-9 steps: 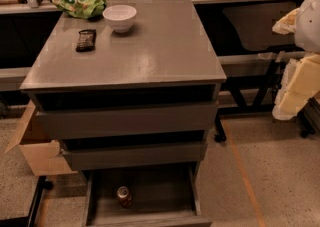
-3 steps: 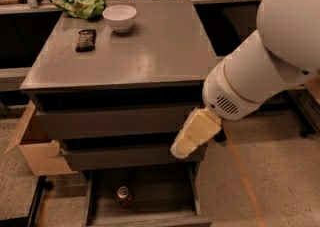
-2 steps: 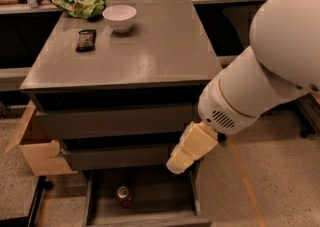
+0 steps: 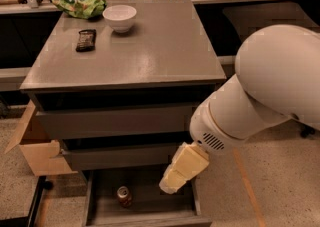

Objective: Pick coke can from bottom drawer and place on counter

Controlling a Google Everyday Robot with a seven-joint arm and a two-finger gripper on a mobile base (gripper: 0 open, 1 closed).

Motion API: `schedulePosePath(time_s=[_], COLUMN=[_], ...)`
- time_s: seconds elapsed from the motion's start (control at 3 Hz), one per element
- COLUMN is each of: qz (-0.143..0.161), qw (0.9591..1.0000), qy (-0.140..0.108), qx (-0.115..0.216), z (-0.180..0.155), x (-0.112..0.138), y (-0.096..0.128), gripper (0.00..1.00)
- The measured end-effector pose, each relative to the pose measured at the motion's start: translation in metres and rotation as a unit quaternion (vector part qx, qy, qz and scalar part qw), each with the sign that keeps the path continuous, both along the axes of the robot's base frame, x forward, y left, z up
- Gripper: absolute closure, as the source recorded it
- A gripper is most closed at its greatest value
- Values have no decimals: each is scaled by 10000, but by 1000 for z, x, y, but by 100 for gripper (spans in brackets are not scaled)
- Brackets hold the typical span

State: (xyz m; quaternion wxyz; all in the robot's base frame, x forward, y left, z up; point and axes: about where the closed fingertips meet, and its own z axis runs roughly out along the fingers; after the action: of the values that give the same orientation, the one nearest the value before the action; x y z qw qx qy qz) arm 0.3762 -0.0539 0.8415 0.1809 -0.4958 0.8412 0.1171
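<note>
Coke can (image 4: 124, 196) stands upright near the left wall of the open bottom drawer (image 4: 150, 204), with bare floor to its right, where the gripper (image 4: 172, 183), its spread impossible to tell, now hangs lower and further left than before.

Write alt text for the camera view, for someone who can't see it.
The robot's gripper hangs over the open bottom drawer, right of the upright coke can inside. A white bowl sits on the counter above.
</note>
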Motion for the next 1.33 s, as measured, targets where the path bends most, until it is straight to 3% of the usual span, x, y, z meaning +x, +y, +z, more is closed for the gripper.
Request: schedulePosePath(time_s=[0.33,0.67,1.0,1.33], qz=[-100,-213,-253,-254], qw=[9999,9997,9994,9994], qy=[63,3,123,120], qx=[46,137,215,215], z=[-39,-88,-155,-155], x=[10,37,77,76], y=[-6,-13,-16,-16], gripper=[0,0,0,0])
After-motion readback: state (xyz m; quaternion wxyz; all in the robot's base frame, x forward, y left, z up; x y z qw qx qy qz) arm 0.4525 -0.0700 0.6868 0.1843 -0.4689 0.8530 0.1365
